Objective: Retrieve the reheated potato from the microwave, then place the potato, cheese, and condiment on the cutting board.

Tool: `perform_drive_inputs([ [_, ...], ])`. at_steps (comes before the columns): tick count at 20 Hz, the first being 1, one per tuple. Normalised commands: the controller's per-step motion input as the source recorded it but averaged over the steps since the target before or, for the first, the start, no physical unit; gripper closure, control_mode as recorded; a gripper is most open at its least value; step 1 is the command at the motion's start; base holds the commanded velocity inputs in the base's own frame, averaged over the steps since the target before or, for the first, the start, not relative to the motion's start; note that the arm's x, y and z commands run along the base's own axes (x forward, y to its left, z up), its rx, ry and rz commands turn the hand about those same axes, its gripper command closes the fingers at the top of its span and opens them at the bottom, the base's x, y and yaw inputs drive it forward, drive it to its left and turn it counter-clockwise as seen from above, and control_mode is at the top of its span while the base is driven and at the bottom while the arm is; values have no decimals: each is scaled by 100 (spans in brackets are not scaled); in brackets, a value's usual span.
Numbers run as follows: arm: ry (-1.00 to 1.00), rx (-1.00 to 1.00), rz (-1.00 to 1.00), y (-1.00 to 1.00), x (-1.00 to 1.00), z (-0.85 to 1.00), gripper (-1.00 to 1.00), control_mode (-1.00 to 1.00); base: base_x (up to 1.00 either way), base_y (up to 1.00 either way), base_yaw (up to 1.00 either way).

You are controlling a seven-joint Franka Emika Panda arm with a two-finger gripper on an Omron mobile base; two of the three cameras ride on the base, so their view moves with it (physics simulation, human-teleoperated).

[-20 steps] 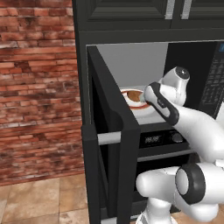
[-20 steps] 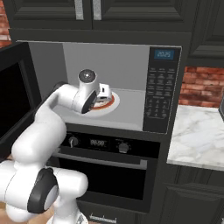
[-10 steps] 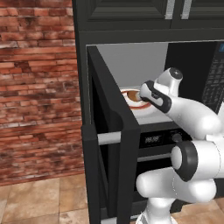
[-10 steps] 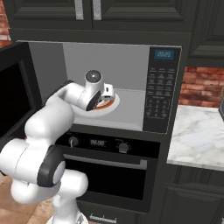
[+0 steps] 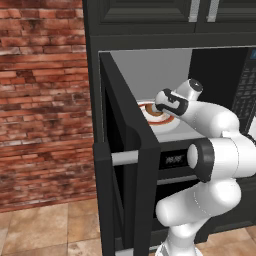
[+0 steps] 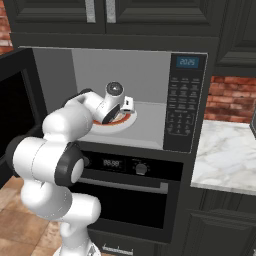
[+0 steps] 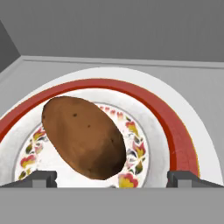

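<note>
Hand view potato: the brown potato (image 7: 83, 136) lies on the plate, just ahead of the gripper (image 7: 111, 177) and between its wide-spread fingertips (image 7: 41, 178), nearer the left one, untouched.
Microwave: the built-in black microwave (image 6: 187, 100) stands with its door (image 5: 125, 165) swung open to the left; pale grey interior.
Plate: white plate (image 7: 175, 127) with a red ring and flower pattern, on the microwave floor (image 6: 150, 120).
Gripper: jaws fully apart, holding nothing, reaching into the microwave (image 5: 164, 102).
Writing: the microwave display shows 20:25.
</note>
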Motion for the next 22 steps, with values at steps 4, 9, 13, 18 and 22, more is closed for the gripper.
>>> perform_drive_inputs([
  [4,0,2,0,6,42,-9,-100,-100,0,0,0],
  [9,0,0,0,11,25,-4,-100,-100,0,0,0],
  [13,0,0,0,4,12,-7,-100,-100,0,0,0],
  [18,0,0,0,9,0,-19,-100,-100,0,0,0],
  [22,2,0,0,14,1,-27,-100,-100,0,0,0],
])
